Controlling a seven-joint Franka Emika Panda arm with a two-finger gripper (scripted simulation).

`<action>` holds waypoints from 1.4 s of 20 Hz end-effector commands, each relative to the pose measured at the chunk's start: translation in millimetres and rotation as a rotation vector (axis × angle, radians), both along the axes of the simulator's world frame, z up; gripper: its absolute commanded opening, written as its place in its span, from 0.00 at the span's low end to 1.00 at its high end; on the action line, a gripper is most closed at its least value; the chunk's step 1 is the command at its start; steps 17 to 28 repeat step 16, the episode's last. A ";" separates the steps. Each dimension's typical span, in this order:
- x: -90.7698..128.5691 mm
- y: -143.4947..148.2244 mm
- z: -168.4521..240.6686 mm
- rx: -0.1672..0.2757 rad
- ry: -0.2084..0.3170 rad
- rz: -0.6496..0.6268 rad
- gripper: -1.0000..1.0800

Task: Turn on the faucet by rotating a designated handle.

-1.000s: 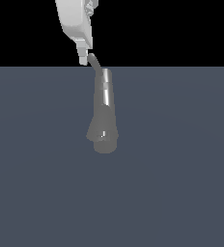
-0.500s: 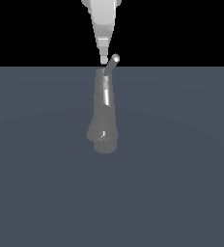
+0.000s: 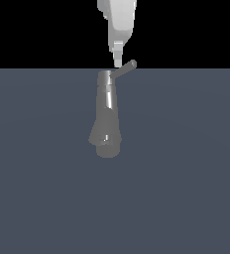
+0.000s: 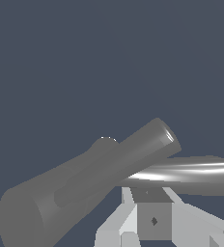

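Faucet [image 3: 107, 116] stands near the far edge of the grey floor [image 3: 186, 188], its long axis running from the narrow cap at the far end to the rounded wide end nearer the camera. Its handle [image 3: 124, 69] juts sideways from the cap, slanting toward the exterior view's right. The white gripper [image 3: 117, 62] hangs just above the handle's root; whether its fingers are parted or touching cannot be told.

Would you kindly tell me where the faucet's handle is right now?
In the exterior view, the handle juts toward that view's right from the top of the faucet, just below the hand.
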State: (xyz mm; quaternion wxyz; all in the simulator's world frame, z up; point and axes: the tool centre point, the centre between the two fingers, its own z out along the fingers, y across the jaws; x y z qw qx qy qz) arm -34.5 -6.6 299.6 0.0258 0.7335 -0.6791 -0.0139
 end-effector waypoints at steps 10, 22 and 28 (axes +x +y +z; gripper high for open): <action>32.7 -52.6 -19.8 -0.001 0.003 -0.029 0.00; 45.1 -71.7 -26.1 -0.002 0.004 -0.037 0.00; 45.1 -71.7 -26.1 -0.002 0.004 -0.037 0.00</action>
